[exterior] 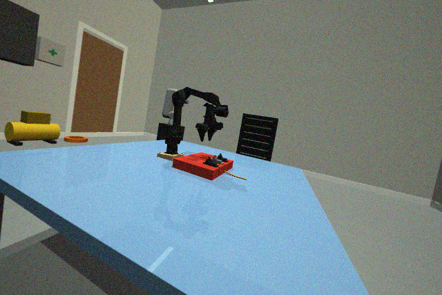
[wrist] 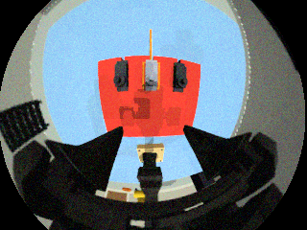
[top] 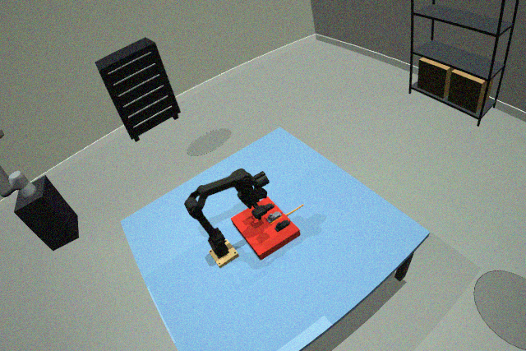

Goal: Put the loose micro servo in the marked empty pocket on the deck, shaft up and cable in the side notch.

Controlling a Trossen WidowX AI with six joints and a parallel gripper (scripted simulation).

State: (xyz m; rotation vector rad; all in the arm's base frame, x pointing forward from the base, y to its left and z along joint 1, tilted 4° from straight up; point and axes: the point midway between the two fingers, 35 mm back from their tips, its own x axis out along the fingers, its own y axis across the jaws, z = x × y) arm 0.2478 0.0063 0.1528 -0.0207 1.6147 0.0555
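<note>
Wrist view shows the pincer [wrist: 153, 137] released, its fingers spread wide with nothing between them, hanging well above the red deck [wrist: 149, 115]. The grey servo [wrist: 150, 76] sits in the middle of the deck's far row, between two black servos [wrist: 121, 75], and its orange cable [wrist: 152, 42] runs straight out over the far edge onto the blue tabletop [wrist: 77, 45]. In the exterior view the pincer [exterior: 207, 130] is plainly apart from the deck [exterior: 199, 166], so the release and retreat look done. What remains is doubt about the seating: the views are too small to tell whether both ears lie flat or whether the cable [exterior: 236, 175] lies in the notch. If the servo is cocked on one ear, it could stay proud of the deck. A stiff cable bearing on the notch wall might lever the body up. Any further arm motion low over the row risks clipping the servo or snagging the cable.
</note>
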